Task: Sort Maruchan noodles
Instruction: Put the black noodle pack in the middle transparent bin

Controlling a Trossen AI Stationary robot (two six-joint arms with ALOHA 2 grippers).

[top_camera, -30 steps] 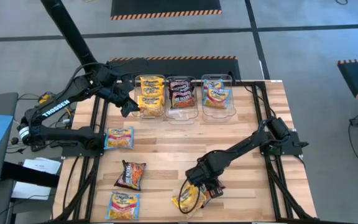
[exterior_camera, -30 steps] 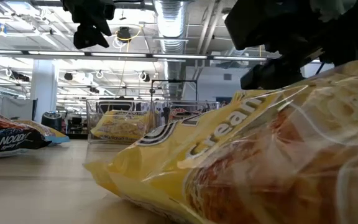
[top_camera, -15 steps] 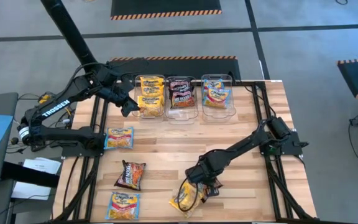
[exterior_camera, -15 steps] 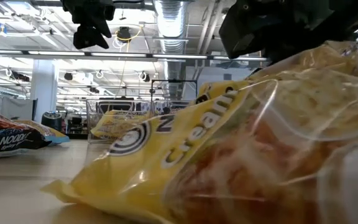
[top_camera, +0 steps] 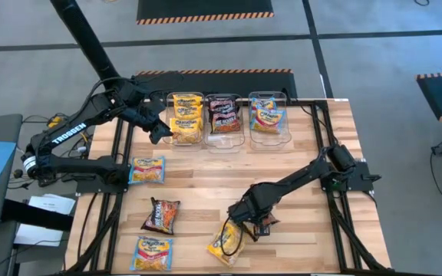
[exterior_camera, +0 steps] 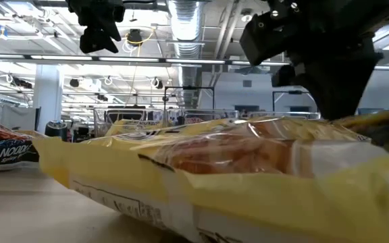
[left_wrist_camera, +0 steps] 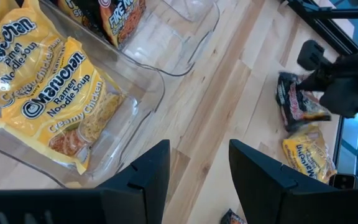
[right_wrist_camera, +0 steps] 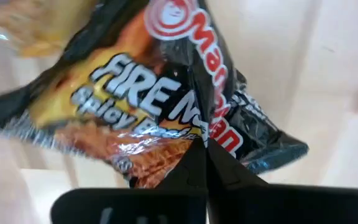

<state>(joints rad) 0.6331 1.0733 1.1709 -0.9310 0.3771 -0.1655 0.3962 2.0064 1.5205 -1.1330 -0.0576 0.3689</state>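
Note:
My right gripper (top_camera: 249, 221) stands at the near middle of the table, pointing down, shut on a dark maroon Fire Noodle packet (right_wrist_camera: 166, 93) (top_camera: 264, 225). A yellow Maruchan packet (top_camera: 225, 242) lies flat just to its left and fills the low view (exterior_camera: 235, 169). My left gripper (top_camera: 158, 134) (left_wrist_camera: 197, 180) hangs open and empty above the near edge of the bin of yellow packets (top_camera: 185, 116). Loose on the left of the table lie a blue packet (top_camera: 148, 170), a dark one (top_camera: 161, 216) and another blue one (top_camera: 150, 253). My right gripper pinches the dark packet's crinkled film (right_wrist_camera: 199, 132) between its two fingers, which come from above and point down. The film bunches where the fingertips meet. The packet hangs tilted under them; whether any part of it rests on the table I cannot tell.
Three clear bins stand in a row at the far edge: yellow packets, dark packets (top_camera: 222, 113), blue packets (top_camera: 267, 115). Bare wood lies between the bins and the right gripper. Dark frame rails run along both sides of the table (top_camera: 336, 207).
My right gripper has shut on the dark packet, rolled at the wrist and risen slightly, drawing the packet up. The yellow packet beside it, which stood propped up at a slant, has slid a little toward the table's left and dropped flat.

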